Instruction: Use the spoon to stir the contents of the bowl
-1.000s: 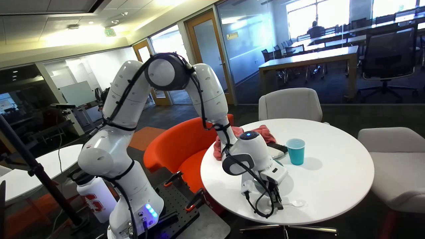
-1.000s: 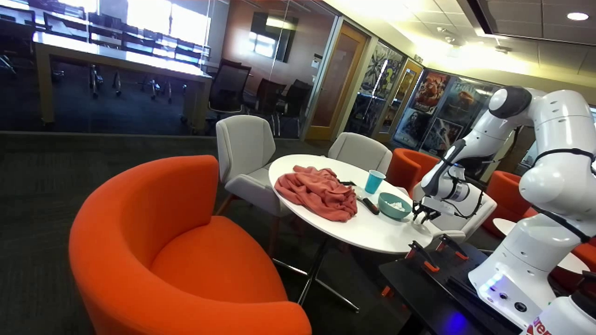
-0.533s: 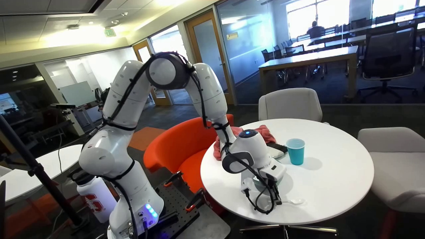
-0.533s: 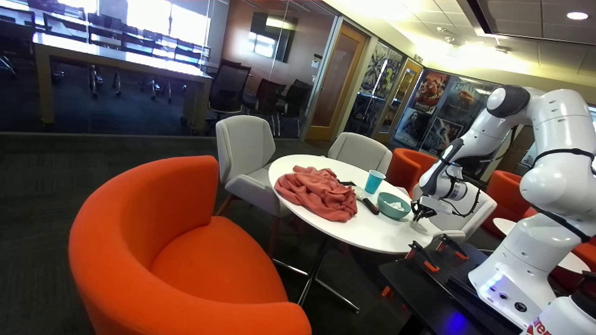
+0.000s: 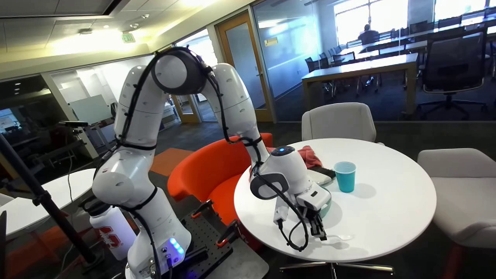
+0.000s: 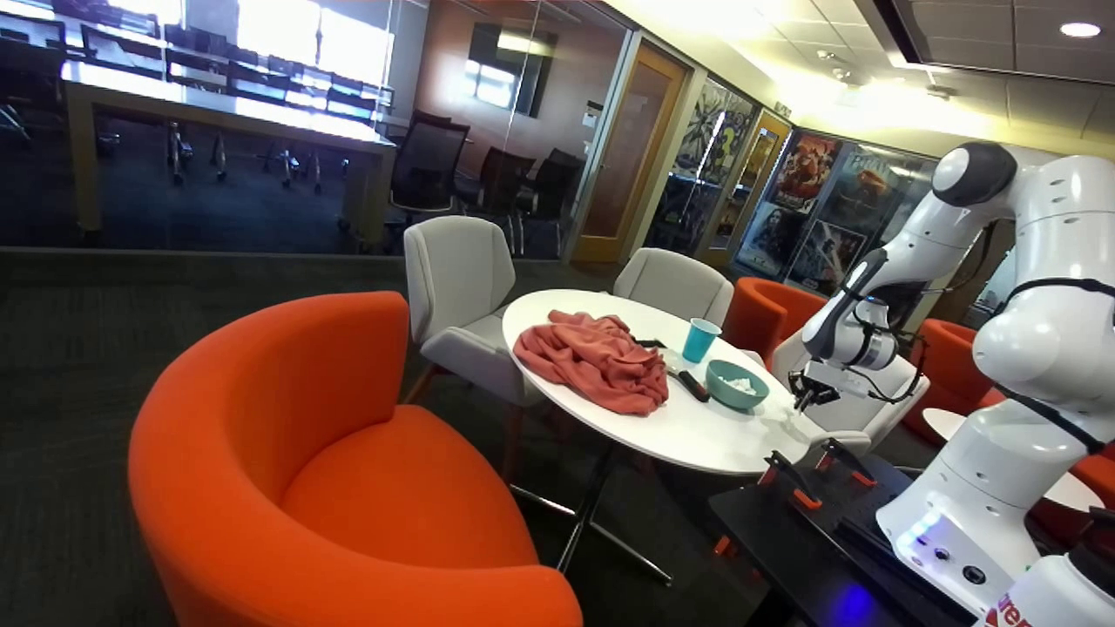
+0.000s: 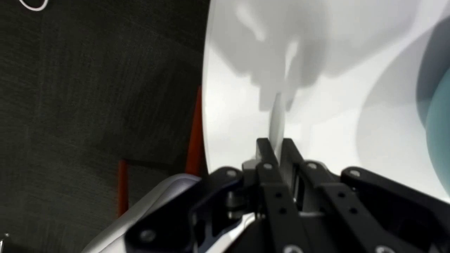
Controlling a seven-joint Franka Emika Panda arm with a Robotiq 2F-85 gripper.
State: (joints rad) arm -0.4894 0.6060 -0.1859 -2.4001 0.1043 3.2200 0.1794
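The pale plastic spoon [image 5: 344, 237] is between the fingertips of my gripper [image 5: 322, 235]. It is held a little above the white table, with its shadow separate below it. In the wrist view the spoon [image 7: 277, 117] sticks out beyond the nearly closed black fingers [image 7: 275, 144]. The teal bowl [image 6: 732, 398] stands on the table with white contents [image 6: 740, 384]. My gripper [image 6: 800, 406] is beside the bowl, apart from it. The bowl [image 5: 326, 209] is partly hidden behind the hand in an exterior view, and only its edge [image 7: 439, 130] shows in the wrist view.
A blue cup [image 6: 700, 341] stands beyond the bowl. A black-handled item [image 6: 694, 386] lies near the bowl, by a crumpled red cloth [image 6: 601, 366]. The round table's edge [image 7: 205, 105] is close to the gripper. Chairs surround the table.
The fingers, apart one second ago, have closed on the spoon. Since then the gripper has risen and drawn away from the bowl, lifting the spoon off the table. The bowl and cup have not moved.
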